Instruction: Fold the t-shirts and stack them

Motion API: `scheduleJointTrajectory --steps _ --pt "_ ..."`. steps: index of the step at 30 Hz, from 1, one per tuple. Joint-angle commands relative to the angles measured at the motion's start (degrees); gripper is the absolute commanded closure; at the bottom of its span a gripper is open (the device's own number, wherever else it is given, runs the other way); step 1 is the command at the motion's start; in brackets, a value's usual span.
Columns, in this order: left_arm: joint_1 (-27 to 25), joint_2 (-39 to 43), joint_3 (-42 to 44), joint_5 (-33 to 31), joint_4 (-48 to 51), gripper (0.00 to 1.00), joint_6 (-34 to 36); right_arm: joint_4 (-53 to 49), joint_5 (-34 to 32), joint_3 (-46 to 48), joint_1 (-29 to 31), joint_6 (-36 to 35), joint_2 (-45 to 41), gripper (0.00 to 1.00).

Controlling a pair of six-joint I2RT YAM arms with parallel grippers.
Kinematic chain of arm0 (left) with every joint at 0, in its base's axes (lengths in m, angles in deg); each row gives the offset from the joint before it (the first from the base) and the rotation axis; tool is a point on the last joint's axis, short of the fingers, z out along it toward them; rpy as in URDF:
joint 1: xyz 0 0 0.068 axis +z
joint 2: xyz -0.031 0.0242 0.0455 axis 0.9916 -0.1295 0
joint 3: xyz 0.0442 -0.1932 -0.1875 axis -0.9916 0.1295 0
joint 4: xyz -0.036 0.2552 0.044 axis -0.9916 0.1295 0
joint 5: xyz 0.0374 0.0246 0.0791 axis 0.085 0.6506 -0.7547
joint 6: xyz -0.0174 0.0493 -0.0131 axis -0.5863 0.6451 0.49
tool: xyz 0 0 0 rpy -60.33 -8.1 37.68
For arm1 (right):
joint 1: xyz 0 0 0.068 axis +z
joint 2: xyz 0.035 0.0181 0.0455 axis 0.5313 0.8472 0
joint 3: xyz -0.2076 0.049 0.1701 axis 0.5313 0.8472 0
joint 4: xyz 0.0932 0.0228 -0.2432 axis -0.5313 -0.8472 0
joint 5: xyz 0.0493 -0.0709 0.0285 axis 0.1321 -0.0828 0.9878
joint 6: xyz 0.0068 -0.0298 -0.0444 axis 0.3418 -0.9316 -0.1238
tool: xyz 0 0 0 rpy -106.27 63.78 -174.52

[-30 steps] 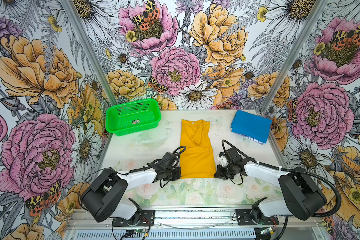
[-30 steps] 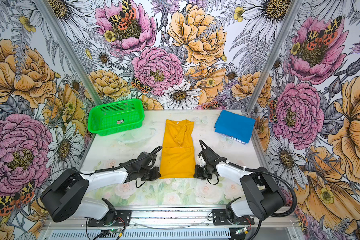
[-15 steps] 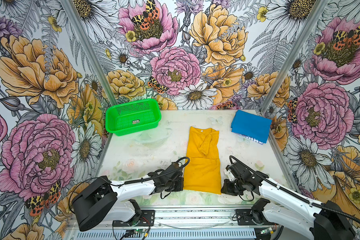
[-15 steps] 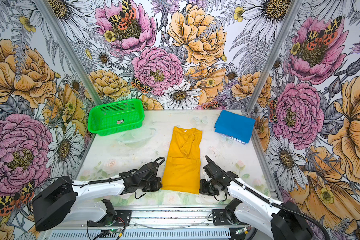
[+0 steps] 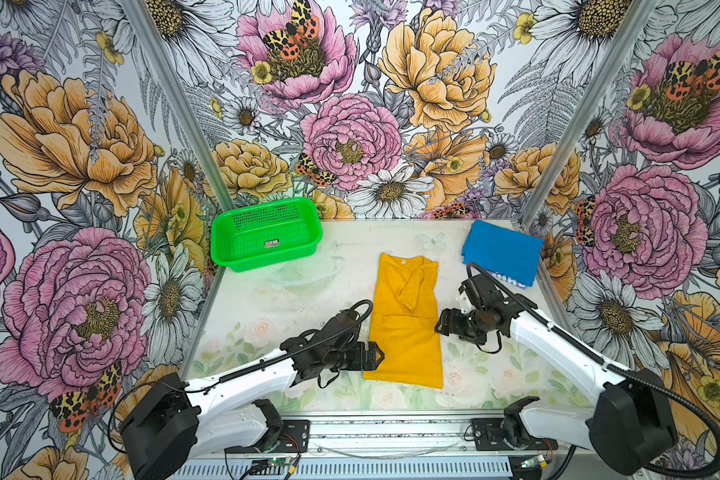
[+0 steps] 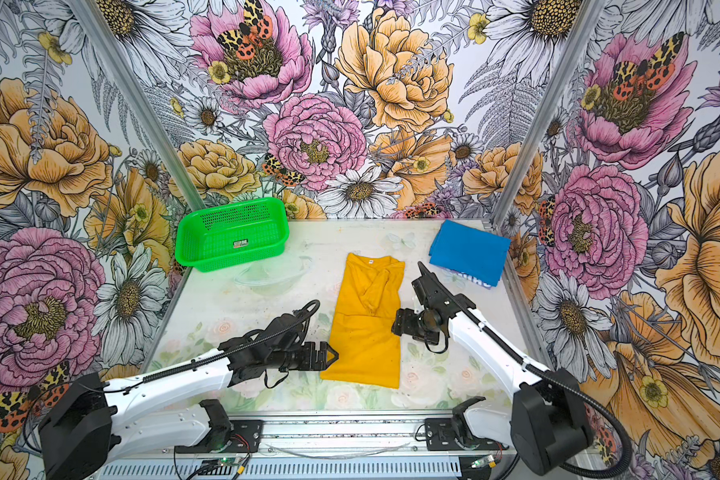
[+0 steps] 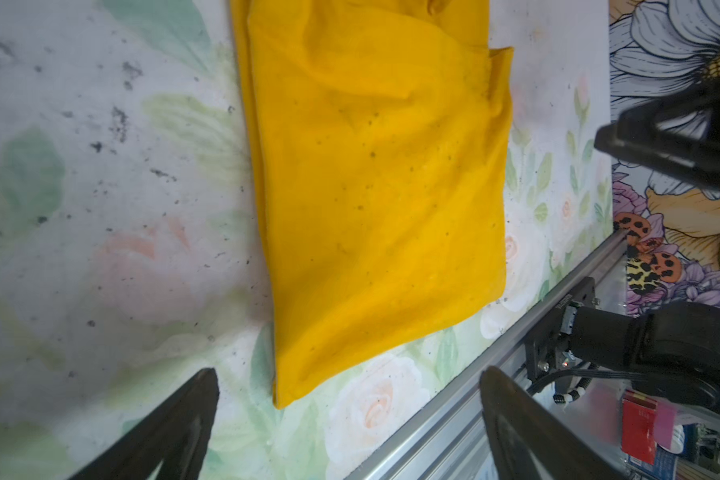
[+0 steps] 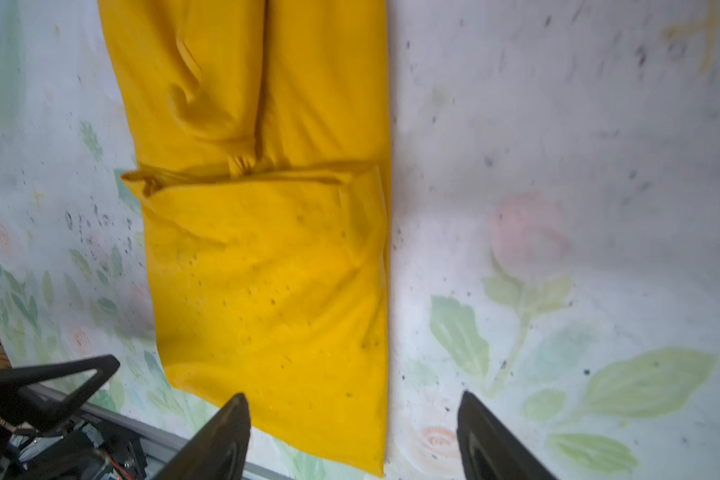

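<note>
Looking at this, the yellow shirt lies folded into a long strip on the tabletop, right between the left pincer and right pincer. Both are spread wide and gripping nothing. The blue shirt sits folded beyond the right pincer, apart from the yellow one. I'd guess roughly halfway: the yellow one needs another fold, then stacking.
</note>
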Motion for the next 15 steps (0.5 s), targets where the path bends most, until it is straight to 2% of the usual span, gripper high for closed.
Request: scheduleJointTrajectory --steps 1,9,15 --pt "-1.0 -2.8 -1.4 3.4 -5.2 0.01 1.7 1.5 0.2 -9.3 -3.3 -7.4 9.7 0.19" --pt "-5.0 -16.1 -6.9 3.5 -11.9 0.01 1.8 1.9 5.4 -33.6 -7.0 -9.5 34.4 0.18" --pt "-7.8 -22.6 -11.2 2.4 -12.1 0.01 2.0 1.8 8.2 -45.4 -8.2 -8.7 46.8 0.18"
